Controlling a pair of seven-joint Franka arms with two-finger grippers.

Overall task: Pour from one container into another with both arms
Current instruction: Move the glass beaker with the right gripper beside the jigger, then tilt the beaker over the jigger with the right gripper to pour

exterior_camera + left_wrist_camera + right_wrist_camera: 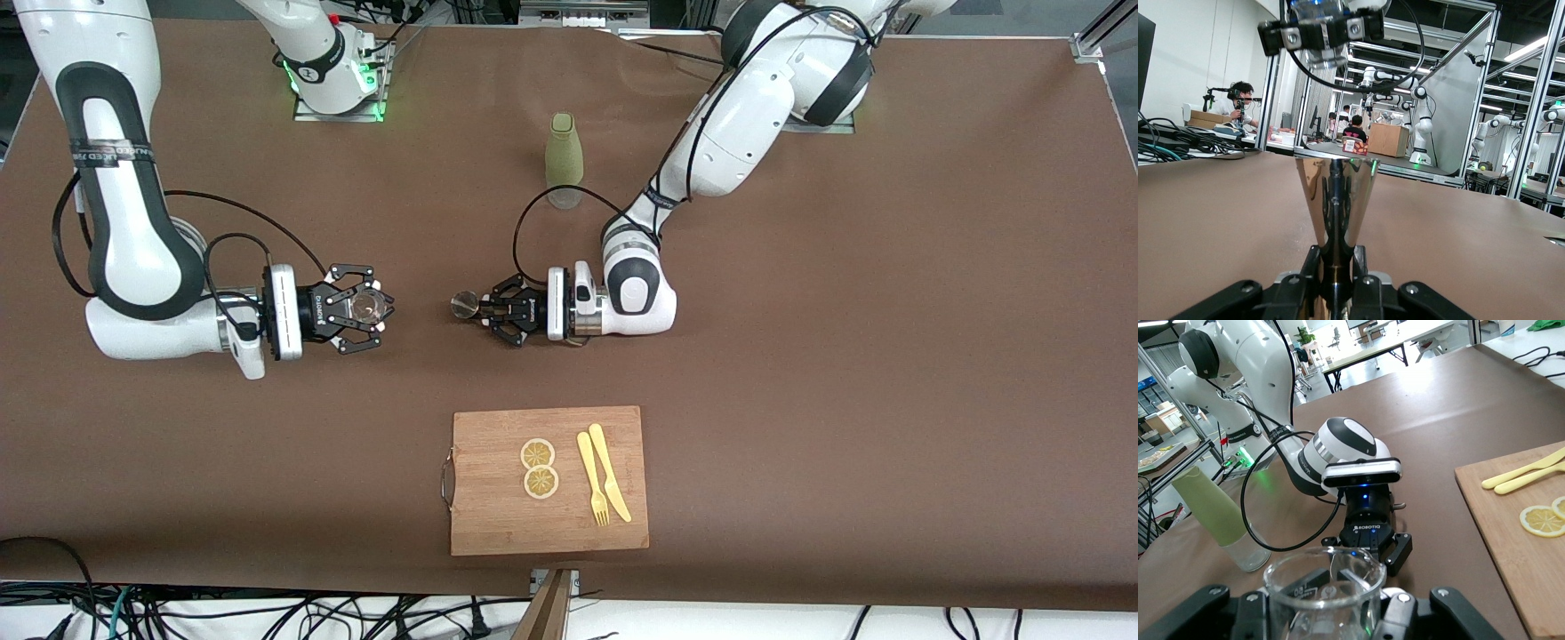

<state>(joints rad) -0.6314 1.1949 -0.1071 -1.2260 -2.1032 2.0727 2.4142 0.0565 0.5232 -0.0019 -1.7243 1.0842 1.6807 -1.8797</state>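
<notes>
Left hand (pixel 487 307) is clamped on a steel jigger (pixel 464 305); right hand (pixel 369 307) grips a glass beaker (pixel 367 305), facing it, well apart. Beaker should be carried over the jigger mouth, then tipped slowly; jigger kept upright, steady above the tabletop (pixel 800 356).

Open counter (pixel 800 356) lay between the left end effector (pixel 484 308), closed on a metal cup (pixel 464 305), and the right end effector (pixel 373 307), gripping a glass beaker (pixel 368 305). Obstacles: green bottle (pixel 564 160) beside the left arm; cutting board (pixel 548 480) nearer the camera.
</notes>
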